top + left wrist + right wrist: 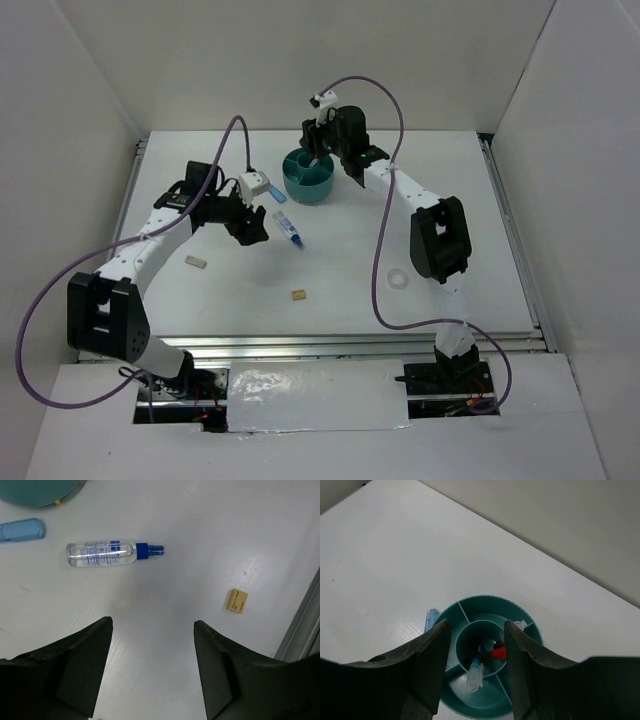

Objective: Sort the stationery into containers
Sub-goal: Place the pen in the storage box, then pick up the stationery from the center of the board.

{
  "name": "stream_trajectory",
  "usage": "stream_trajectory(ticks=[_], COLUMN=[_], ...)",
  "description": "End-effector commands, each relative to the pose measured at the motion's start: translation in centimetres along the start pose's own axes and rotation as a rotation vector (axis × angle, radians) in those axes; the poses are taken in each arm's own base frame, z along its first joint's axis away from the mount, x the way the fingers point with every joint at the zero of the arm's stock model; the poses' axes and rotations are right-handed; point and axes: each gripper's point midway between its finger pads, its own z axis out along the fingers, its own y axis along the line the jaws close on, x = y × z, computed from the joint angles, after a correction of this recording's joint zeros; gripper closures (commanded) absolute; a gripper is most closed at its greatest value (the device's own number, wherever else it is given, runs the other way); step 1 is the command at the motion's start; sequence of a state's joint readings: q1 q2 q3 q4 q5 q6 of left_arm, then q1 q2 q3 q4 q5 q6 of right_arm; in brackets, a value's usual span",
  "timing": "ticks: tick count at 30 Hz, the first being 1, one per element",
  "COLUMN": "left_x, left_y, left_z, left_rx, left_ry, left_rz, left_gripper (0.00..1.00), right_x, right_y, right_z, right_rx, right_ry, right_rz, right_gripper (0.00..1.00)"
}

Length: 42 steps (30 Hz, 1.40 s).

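Organiser [470, 607]: teal, round, far end of the surface [450, 200]. Centre cup has a clear-capped pen [475, 675] and something red [497, 653]. White bit [520, 625] in the 1 o'clock outer compartment.
Hard to tell: no clue what the red and white bits are, both half hidden by a finger.
Right fingers [427, 665]: apart, gripping nothing, straight above the centre cup.
Left fingers [85, 660]: spread wide, empty. Clear blue-capped bottle [107, 554] at 11 o'clock of them, tan block [236, 600] at 2 o'clock, neither touching.
Light blue marker [22, 530]: flat on the surface, just beside the organiser.
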State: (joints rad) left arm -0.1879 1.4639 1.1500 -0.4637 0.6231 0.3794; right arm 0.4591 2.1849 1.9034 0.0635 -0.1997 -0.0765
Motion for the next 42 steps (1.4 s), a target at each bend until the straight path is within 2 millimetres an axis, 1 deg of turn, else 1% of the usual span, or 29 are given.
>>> stream_trajectory(ticks=[1, 2, 3, 4, 5, 6, 7, 8, 9, 10, 11, 12, 13, 14, 15, 16, 17, 18, 19, 20, 22, 23, 24, 25, 26, 29, 35, 38, 42], left_x=[-1.1, -1.8, -1.8, -1.9, -2.0, -1.0, -2.2, -2.4, -1.7, -2.2, -2.1, -1.6, -1.7, -1.0, -0.5, -0.3, 0.6, 0.8, 1.4, 2.3, 2.9, 3.6, 3.8, 4.0, 4.5, 5.0, 5.2, 5.6, 6.2], left_y=[-1.2, -0.7, -0.6, -0.6, -0.4, -0.4, 0.4, 0.0, 0.2, 0.0, 0.1, 0.3, 0.2, 0.3, 0.3, -0.2, 0.2, 0.2, -0.2, 0.2, 0.1, 0.5, 0.7, 0.9, 1.1, 2.7, 3.8, 4.2, 4.5], left_z=[0.5, 0.6, 0.8, 1.4, 1.7, 2.6, 2.9, 3.5, 4.7, 5.2, 5.7, 6.7, 7.4, 8.2, 8.7, 9.4, 9.9, 10.4, 10.9, 11.3, 12.0, 12.4, 12.6, 12.9, 13.3, 14.0, 14.9, 15.3, 15.6], left_rx=[0.171, 0.179, 0.201, 0.242, 0.253, 0.294, 0.290, 0.315, 0.346, 0.358, 0.364, 0.380, 0.386, 0.402, 0.416, 0.438, 0.447, 0.455, 0.477, 0.490, 0.514, 0.517, 0.521, 0.522, 0.526, 0.499, 0.505, 0.512, 0.510], left_ry=[-0.032, -0.042, -0.040, -0.021, -0.011, 0.027, 0.032, 0.050, 0.084, 0.113, 0.135, 0.161, 0.192, 0.219, 0.243, 0.260, 0.302, 0.316, 0.336, 0.379, 0.412, 0.449, 0.463, 0.476, 0.494, 0.569, 0.612, 0.635, 0.655], left_rz=[0.280, 0.409, 0.477, 0.586, 0.633, 0.647, 0.768, 0.823, 0.851, 0.941, 0.974, 1.001, 1.079, 1.107, 1.140, 1.204, 1.227, 1.268, 1.295, 1.309, 1.359, 1.370, 1.392, 1.406, 1.416, 1.483, 1.520, 1.529, 1.527], left_gripper=[0.23, 0.23, 0.23, 0.24, 0.25, 0.25, 0.25, 0.26, 0.26, 0.27, 0.27, 0.28, 0.29, 0.30, 0.31, 0.32, 0.33, 0.34, 0.35, 0.36, 0.37, 0.37, 0.37, 0.38, 0.37, 0.36, 0.36, 0.40, 0.51], right_x=[-7.5, -8.6, -10.9, -11.4, -13.3, -12.9, -12.8, -12.6, -13.1, -11.9, -12.8, -11.0, -10.5, -10.8, -9.6, -9.3, -9.7, -8.3, -8.0, -7.6, -7.2, -6.8, -6.7, -6.4, -6.5, -5.5, -4.8, -4.4, -4.3], right_y=[-0.2, -0.6, -0.3, -1.3, -1.1, -1.2, -2.5, -2.8, -2.8, -4.2, -4.4, -4.7, -6.0, -6.0, -6.2, -6.7, -7.4, -7.9, -8.0, -8.9, -9.4, -9.7, -9.5, -10.4, -10.4, -10.5, -10.6, -10.8, -10.9], right_z=[-3.4, -4.3, -6.0, -7.1, -9.0, -9.8, -11.0, -11.7, -13.5, -14.4, -16.2, -16.7, -17.9, -19.3, -19.8, -20.6, -22.1, -22.6, -23.1, -24.3, -25.3, -26.0, -26.2, -26.9, -27.4, -28.1, -28.5, -28.5, -28.8], right_rx=[-0.003, -0.002, -0.025, -0.023, -0.045, -0.048, -0.033, -0.032, -0.040, -0.014, -0.008, -0.004, 0.026, 0.029, 0.028, 0.041, 0.062, 0.074, 0.077, 0.102, 0.114, 0.126, 0.122, 0.142, 0.143, 0.146, 0.144, 0.145, 0.150], right_ry=[-0.137, -0.152, -0.189, -0.188, -0.213, -0.193, -0.182, -0.169, -0.163, -0.137, -0.153, -0.111, -0.104, -0.105, -0.079, -0.075, -0.090, -0.065, -0.063, -0.063, -0.062, -0.057, -0.053, -0.053, -0.054, -0.047, -0.037, -0.032, -0.030], right_rz=[0.037, 0.046, 0.073, 0.110, 0.116, 0.141, 0.153, 0.161, 0.167, 0.182, 0.179, 0.203, 0.216, 0.222, 0.239, 0.248, 0.248, 0.267, 0.269, 0.277, 0.286, 0.297, 0.300, 0.311, 0.313, 0.325, 0.337, 0.345, 0.342], right_gripper=[0.46, 0.46, 0.46, 0.45, 0.45, 0.45, 0.45, 0.45, 0.45, 0.45, 0.45, 0.45, 0.45, 0.45, 0.45, 0.45, 0.45, 0.45, 0.45, 0.45, 0.45, 0.46, 0.46, 0.46, 0.46, 0.46, 0.47, 0.47, 0.48])
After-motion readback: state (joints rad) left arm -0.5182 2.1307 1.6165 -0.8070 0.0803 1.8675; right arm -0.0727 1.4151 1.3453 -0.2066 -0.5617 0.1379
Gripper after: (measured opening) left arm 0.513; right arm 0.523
